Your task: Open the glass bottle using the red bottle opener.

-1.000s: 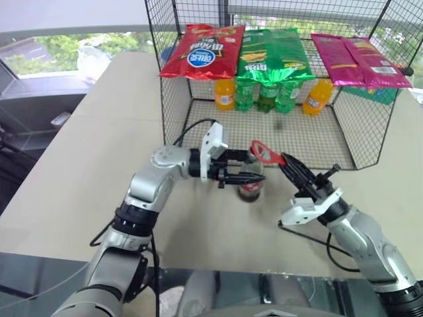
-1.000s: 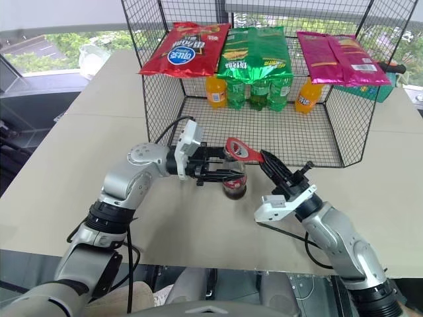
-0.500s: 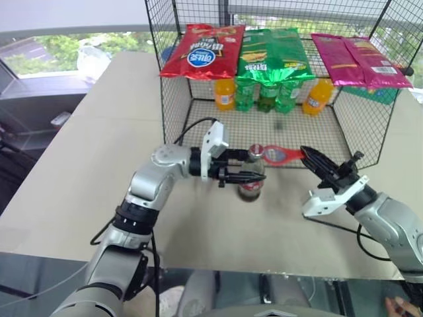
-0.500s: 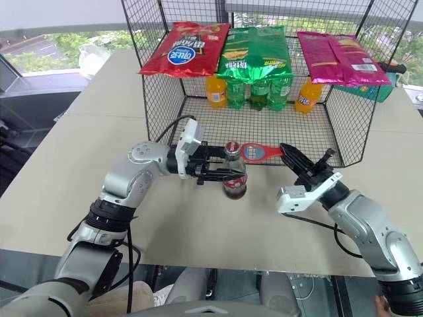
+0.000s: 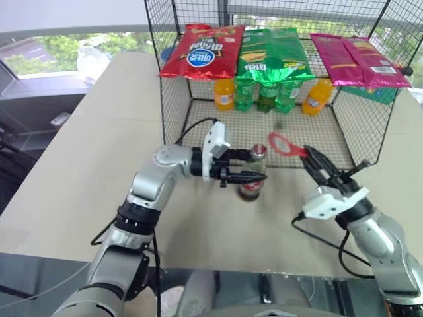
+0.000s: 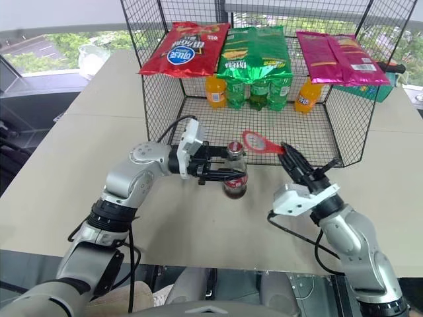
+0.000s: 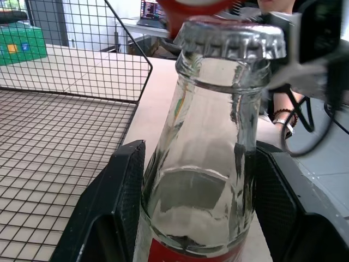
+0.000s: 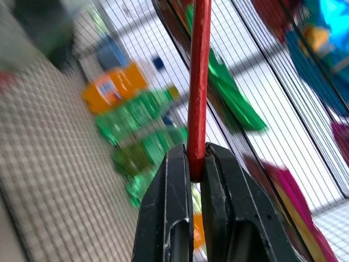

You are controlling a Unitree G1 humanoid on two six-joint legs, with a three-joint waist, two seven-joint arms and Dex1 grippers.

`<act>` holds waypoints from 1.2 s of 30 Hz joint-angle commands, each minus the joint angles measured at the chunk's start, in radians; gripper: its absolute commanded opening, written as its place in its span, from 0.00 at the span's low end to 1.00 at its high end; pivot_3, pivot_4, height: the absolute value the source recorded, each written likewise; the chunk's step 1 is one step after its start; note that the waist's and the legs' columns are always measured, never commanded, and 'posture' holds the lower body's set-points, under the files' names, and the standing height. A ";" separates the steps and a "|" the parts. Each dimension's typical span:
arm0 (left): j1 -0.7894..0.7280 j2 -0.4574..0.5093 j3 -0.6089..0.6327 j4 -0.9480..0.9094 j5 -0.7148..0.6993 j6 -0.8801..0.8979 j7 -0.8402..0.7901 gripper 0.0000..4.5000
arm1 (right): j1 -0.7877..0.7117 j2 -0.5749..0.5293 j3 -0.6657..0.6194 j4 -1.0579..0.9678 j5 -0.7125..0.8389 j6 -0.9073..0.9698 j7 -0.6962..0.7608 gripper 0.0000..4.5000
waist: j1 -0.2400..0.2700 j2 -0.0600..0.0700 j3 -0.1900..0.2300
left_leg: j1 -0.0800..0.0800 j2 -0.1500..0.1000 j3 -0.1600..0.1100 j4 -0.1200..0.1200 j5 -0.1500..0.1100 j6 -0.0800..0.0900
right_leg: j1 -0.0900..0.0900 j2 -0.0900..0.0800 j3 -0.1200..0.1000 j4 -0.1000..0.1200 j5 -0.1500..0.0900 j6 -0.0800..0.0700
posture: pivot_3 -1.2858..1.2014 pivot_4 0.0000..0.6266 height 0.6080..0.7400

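Bottle — clamped upright in left gripper to steady it (cap on). Opener — handle pinched by right gripper, ring just beside cap.

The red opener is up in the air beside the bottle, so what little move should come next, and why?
Probably lower the red opener so its ring drops over the silver cap. The cap is still on the glass bottle, which the left claw steadies on the table, while the right claw pinches the opener's handle with the ring raised just beside the cap.
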 commanded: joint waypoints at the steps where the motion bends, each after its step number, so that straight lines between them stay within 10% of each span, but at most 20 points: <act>1: -0.010 -0.005 0.005 -0.016 0.003 -0.007 0.007 0.50 | -0.023 0.010 0.061 -0.001 -0.039 -0.039 0.001 0.00 | 0.000 0.000 0.000 | 0.000 0.000 0.000 0.000 0.000 0.000 | 0.000 0.000 0.000 0.000 0.000 0.000 | 0.52 0.24 1.00; 36: -0.012 0.007 0.001 -0.014 0.010 0.004 0.006 0.50 | -0.096 -0.133 0.039 0.026 -0.261 -0.037 -0.010 0.00 | 0.001 0.000 0.000 | 0.001 0.000 0.000 0.000 0.000 0.000 | 0.000 0.000 0.000 0.000 0.000 0.000 | 0.52 0.24 1.00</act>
